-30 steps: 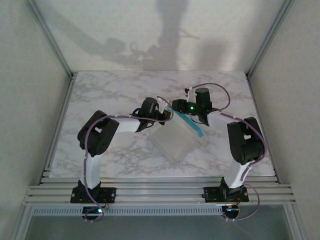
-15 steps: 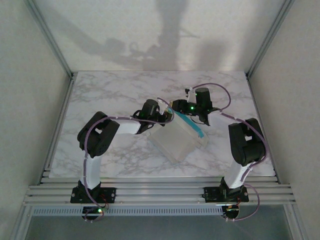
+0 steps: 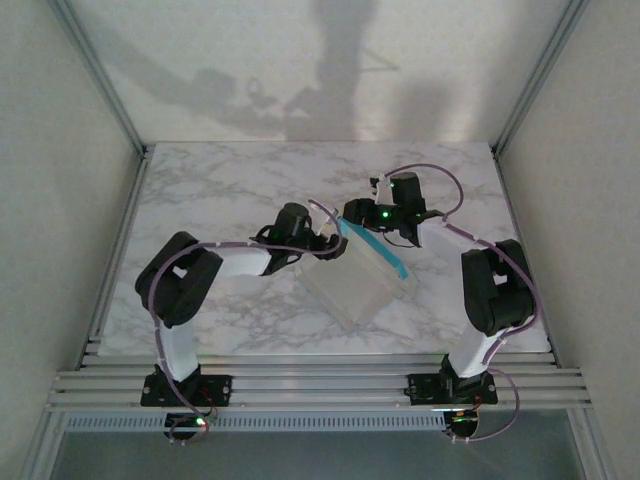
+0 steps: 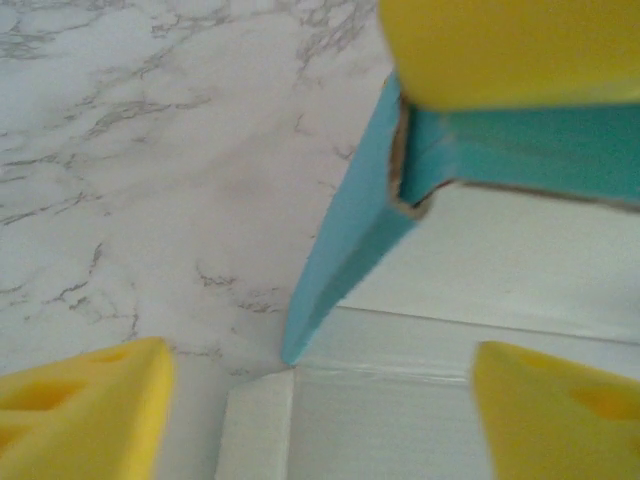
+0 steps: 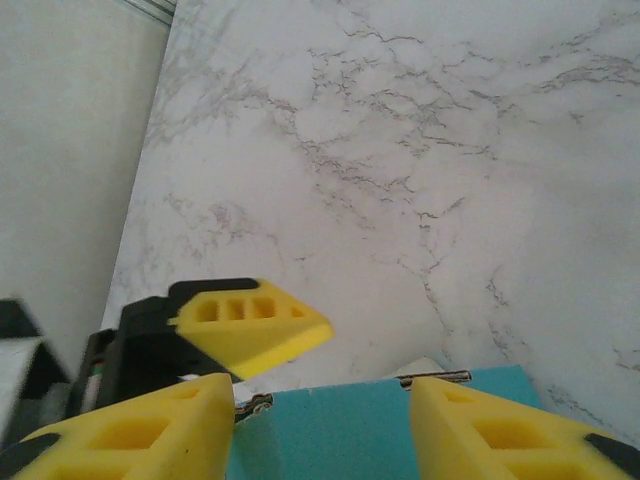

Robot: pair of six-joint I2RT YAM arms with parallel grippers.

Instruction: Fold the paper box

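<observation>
Paper box (image 3: 355, 292) long axis far-left to near-right. Left hand (image 4: 320, 420) wide open; right hand (image 5: 320, 430) on turquoise flap (image 3: 376, 251), grip unclear.

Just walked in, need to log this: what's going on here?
A robot is folding the paper box, which lies on the marble table with one turquoise flap raised. The left gripper is open around the box's far-left corner. The right gripper straddles the flap there, grip unclear. The fold looks unfinished.

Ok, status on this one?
Left gripper wide open, over box corner. Right gripper open, at the raised turquoise flap. Box partly folded. Nothing in the way.
</observation>
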